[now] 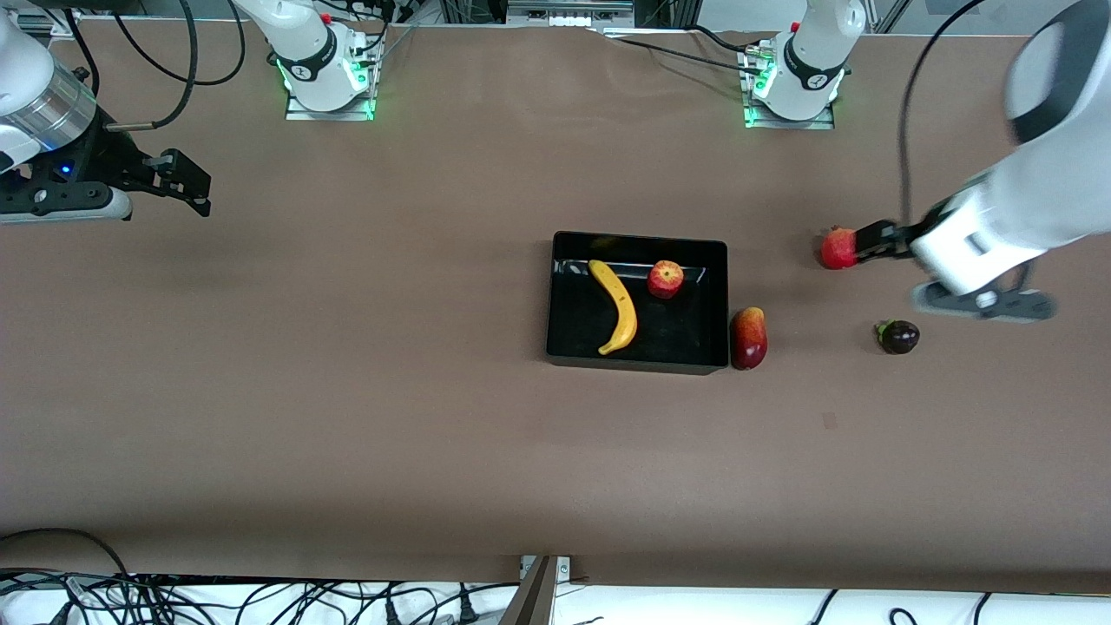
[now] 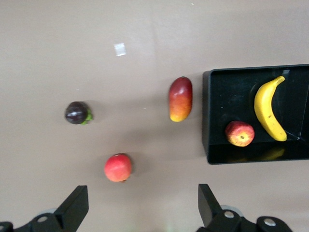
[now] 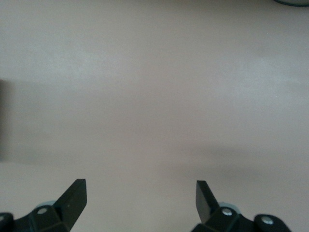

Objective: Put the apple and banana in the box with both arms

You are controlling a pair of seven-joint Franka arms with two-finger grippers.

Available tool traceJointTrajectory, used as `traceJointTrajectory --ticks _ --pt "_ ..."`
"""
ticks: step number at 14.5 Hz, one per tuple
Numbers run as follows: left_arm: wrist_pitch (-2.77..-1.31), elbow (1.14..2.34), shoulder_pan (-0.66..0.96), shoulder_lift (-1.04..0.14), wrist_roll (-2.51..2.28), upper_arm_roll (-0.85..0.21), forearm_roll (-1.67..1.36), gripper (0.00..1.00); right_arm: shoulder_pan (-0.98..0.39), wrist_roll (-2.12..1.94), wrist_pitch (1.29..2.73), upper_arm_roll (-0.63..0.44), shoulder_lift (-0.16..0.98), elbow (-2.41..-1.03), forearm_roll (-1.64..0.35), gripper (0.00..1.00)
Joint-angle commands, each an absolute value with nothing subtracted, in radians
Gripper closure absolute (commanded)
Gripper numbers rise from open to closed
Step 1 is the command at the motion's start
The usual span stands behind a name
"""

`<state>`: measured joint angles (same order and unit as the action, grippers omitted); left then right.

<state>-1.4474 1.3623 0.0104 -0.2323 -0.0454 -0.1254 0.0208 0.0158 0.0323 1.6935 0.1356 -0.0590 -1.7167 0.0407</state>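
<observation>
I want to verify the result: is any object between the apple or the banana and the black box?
No. The small red-yellow apple and the long curved yellow banana already lie apart inside the shallow glossy black plastic box. Both the left gripper and the right gripper are open and hold nothing.

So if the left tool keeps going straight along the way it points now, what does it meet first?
Probably the plain round red fruit. In the wrist view it lies on the brown table just ahead of the open left tool, toward one finger. The tool's height is unclear, so it might pass over the fruit.
</observation>
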Motion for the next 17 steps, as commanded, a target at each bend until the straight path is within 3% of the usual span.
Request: traceJointTrajectory --ticks 1,3,6,17 --pt "-1.601 1.589 0.058 -0.039 -0.008 -0.009 -0.005 0.00 0.034 0.035 1.692 0.153 -0.054 -1.703 0.054 0.00" --pt "-1.654 1.667 0.063 0.012 -0.012 0.011 -0.008 0.00 0.034 0.035 1.692 0.153 -0.054 -1.703 0.054 0.00" --pt "-1.567 1.646 0.061 0.000 -0.061 0.003 -0.005 0.00 0.034 0.035 1.692 0.153 -0.054 -1.703 0.054 0.00" --pt "-1.559 1.626 0.063 -0.008 -0.066 0.002 -0.006 0.00 0.034 0.035 1.692 0.153 -0.054 -1.703 0.054 0.00"
